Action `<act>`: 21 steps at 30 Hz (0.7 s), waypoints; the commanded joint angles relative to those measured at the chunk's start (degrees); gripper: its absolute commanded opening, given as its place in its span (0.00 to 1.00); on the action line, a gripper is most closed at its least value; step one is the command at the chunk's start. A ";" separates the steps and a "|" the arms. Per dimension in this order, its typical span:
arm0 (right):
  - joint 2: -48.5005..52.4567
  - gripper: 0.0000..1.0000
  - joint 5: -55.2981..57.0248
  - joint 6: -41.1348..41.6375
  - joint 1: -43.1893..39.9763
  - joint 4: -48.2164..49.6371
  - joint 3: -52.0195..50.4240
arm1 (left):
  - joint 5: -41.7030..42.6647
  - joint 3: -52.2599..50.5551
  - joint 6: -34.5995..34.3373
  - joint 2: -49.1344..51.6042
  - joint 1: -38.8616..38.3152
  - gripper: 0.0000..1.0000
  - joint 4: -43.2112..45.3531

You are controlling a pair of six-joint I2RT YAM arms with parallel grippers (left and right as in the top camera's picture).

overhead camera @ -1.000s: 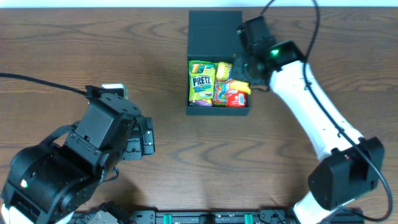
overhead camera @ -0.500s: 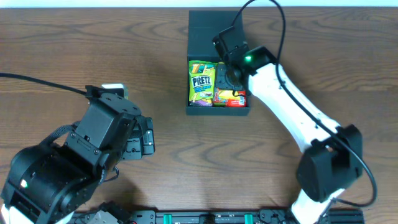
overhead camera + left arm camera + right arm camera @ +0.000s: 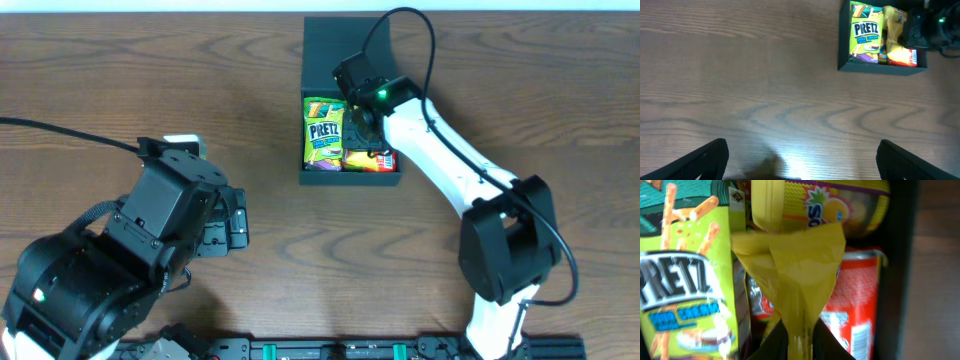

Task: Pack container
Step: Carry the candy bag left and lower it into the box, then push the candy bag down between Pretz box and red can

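The black container (image 3: 320, 178) sits at the table's far middle, its flap lid (image 3: 330, 55) open behind it. Inside lie a green Pretz packet (image 3: 324, 132) and a red packet (image 3: 381, 160). My right gripper (image 3: 362, 118) is over the box and shut on the edge of a yellow snack packet (image 3: 800, 265), which hangs above the Pretz packet (image 3: 685, 285) and the red packet (image 3: 855, 310). My left gripper (image 3: 800, 160) is open and empty over bare wood, far to the near left of the container (image 3: 880, 67).
The wooden table (image 3: 150, 90) surrounds the box. The left arm's bulky black body (image 3: 120, 250) fills the near left corner. The right arm (image 3: 470, 190) stretches diagonally from the near right edge to the box.
My right gripper has moved left and slightly toward the box's middle, carrying the yellow packet. The left arm has not moved.
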 commanded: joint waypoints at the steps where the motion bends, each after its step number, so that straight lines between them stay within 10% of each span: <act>1: 1.51 0.17 0.59 -0.76 0.68 1.11 -0.52 | 0.20 0.55 0.59 -0.02 0.04 0.95 0.00; 21: 1.51 0.28 4.87 -2.25 2.36 1.79 -0.44 | 0.20 0.55 0.59 -0.02 0.04 0.96 0.00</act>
